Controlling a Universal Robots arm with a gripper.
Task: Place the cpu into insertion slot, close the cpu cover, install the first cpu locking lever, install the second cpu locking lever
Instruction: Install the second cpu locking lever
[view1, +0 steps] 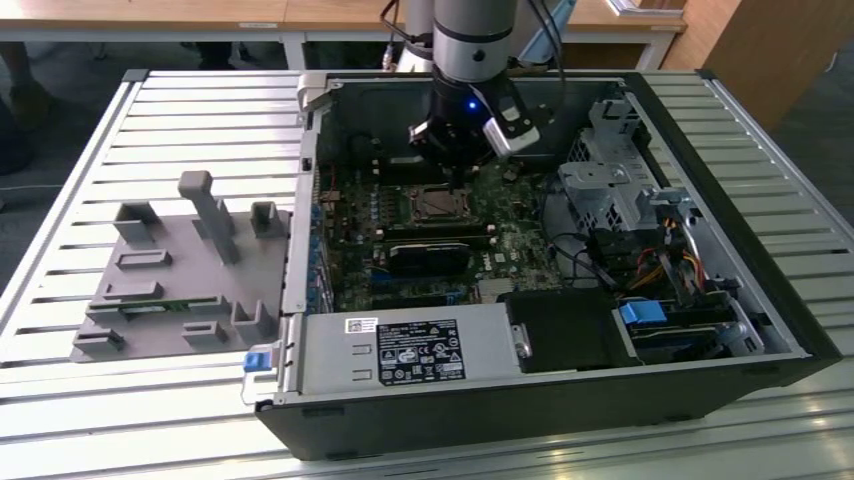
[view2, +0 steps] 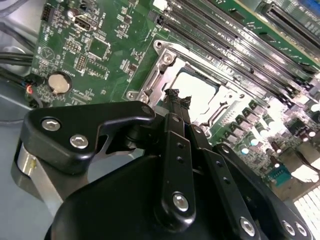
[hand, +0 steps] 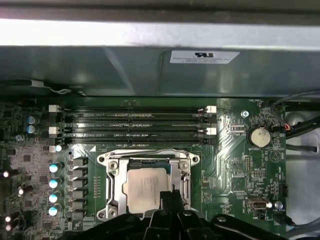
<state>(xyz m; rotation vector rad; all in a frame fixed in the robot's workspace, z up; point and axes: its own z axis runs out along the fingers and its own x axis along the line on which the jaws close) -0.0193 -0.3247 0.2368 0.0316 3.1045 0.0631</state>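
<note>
Black gripper (hand: 172, 197) hovering fingers pinched together, empty, over pale silver-beige square cpu (hand: 145, 186) seated under silvery metal-framed cpu cover (hand: 111, 186).

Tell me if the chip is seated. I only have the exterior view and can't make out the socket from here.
Observer: Yes. In the first wrist view the chip lies in the socket, pale top up.
Operator: Cover down?
Observer: The cover lies flat around the chip, whose top shows through the cover's window.
Operator: Where's the pincer?
Observer: In the second wrist view the pincer has its tip at the cover's edge, right beside the chip.
</note>
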